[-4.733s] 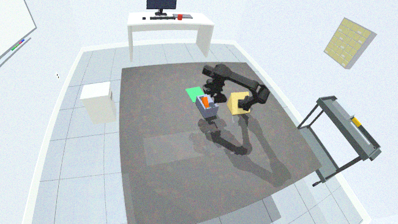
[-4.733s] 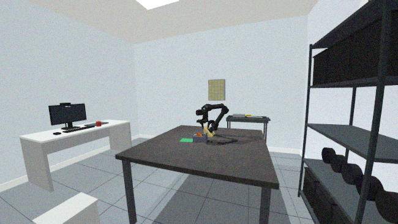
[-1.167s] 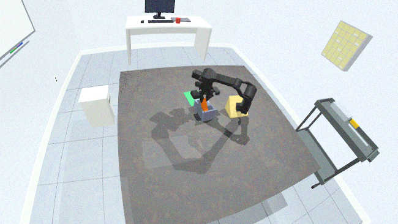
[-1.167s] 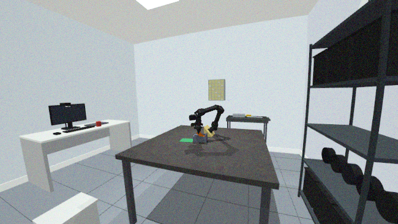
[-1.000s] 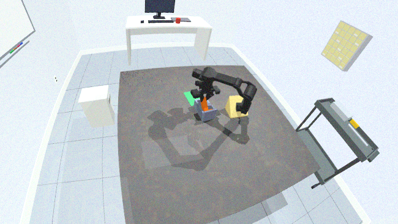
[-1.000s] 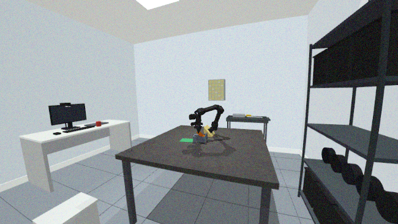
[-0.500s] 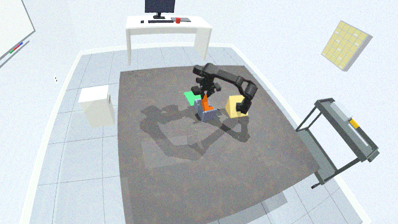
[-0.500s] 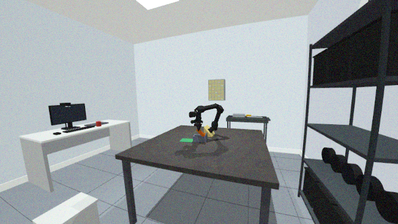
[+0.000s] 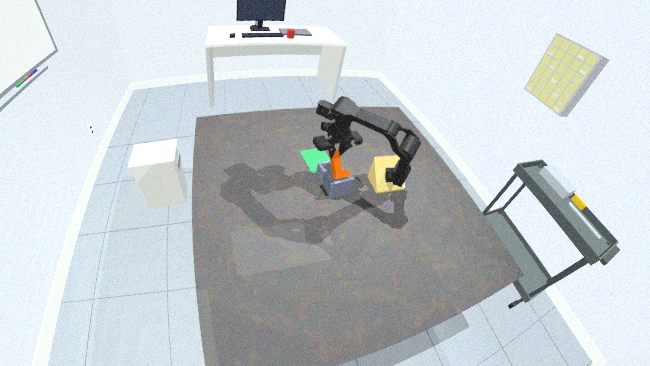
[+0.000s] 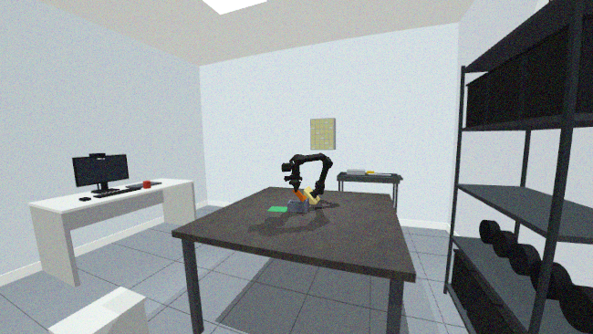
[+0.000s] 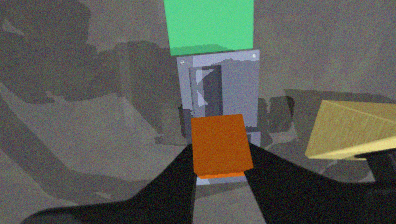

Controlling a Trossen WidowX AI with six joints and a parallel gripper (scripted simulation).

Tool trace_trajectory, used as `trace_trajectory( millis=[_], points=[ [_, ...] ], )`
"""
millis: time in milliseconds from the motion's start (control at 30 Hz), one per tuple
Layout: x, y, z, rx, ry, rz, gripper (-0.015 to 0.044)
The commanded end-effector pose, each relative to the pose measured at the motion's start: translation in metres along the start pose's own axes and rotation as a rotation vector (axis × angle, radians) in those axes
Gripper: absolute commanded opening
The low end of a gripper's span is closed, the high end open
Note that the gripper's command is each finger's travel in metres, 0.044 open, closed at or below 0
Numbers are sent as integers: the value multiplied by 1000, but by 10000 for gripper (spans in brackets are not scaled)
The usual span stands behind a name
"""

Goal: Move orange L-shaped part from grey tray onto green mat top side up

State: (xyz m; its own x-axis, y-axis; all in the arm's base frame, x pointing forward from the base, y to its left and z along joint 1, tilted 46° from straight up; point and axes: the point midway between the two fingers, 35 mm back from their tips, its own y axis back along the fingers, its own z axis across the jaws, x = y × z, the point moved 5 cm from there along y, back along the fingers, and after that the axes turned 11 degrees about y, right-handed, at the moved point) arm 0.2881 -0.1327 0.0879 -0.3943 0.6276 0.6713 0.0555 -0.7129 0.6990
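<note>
The orange L-shaped part (image 9: pixel 337 166) (image 10: pixel 300 195) (image 11: pixel 222 142) stands steeply tilted, its raised end up and its L-shaped end low over the grey tray. My gripper (image 9: pixel 336 152) (image 10: pixel 296 190) (image 11: pixel 216 147) is shut on the raised end, one finger on each side. The grey tray (image 9: pixel 342 189) (image 10: pixel 298 208) (image 11: pixel 241 90) lies below; part of its dark pocket shows bare in the wrist view. Whether the L-shaped end still touches the tray cannot be told. The green mat (image 9: pixel 313 159) (image 10: pixel 277 209) (image 11: pixel 212 25) lies flat beside the tray with nothing on it.
A pale yellow block (image 9: pixel 379 176) (image 10: pixel 309 196) (image 11: pixel 350 129) is on the other side of the tray, by the arm's base. The dark table top (image 9: pixel 280 310) (image 10: pixel 347 237) carries the arm's shadows. A desk, a cart and shelves stand away from the table.
</note>
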Motion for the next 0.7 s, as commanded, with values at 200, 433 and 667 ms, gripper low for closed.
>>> trace_trajectory(
  millis=[200, 433, 667],
  points=[
    [0, 8, 0, 4, 6, -3, 0],
    [-3, 13, -1, 4, 6, -4, 0],
    [-26, 12, -7, 4, 6, -5, 0]
  ],
)
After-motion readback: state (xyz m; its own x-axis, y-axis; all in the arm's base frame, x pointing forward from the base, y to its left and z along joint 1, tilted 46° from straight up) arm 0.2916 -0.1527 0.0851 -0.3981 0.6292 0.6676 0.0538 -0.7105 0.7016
